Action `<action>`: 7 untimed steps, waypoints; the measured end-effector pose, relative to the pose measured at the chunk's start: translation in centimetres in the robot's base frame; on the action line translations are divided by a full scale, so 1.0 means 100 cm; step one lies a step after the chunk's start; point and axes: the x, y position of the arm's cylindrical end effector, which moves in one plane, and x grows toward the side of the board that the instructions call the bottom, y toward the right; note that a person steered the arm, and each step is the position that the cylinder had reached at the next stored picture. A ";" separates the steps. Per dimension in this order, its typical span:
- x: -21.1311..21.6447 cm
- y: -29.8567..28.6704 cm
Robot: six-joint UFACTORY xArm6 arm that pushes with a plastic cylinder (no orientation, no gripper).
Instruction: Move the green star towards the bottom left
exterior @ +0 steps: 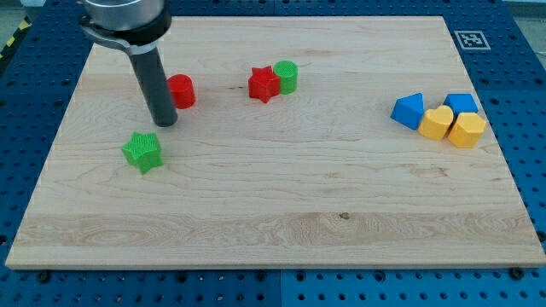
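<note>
On the pale wooden board (256,196), toward the view's left: green star-shaped block (142,151), lying alone, just below and slightly left of my tip (165,124). My tip: bare dark rod end, holding nothing, near the star but seemingly not touching it. Just right of the rod, a red cylindrical block (182,90). Further right, near the view's top, red star block (264,83) touching a green cylindrical block (287,77). Far right, a tight cluster: blue triangular block (409,111), yellow heart-shaped block (437,123), blue block (461,104), yellow block (467,130).
</note>
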 end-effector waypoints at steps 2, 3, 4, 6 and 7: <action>0.047 -0.014; 0.057 -0.016; 0.066 -0.027; 0.102 -0.040; 0.086 -0.040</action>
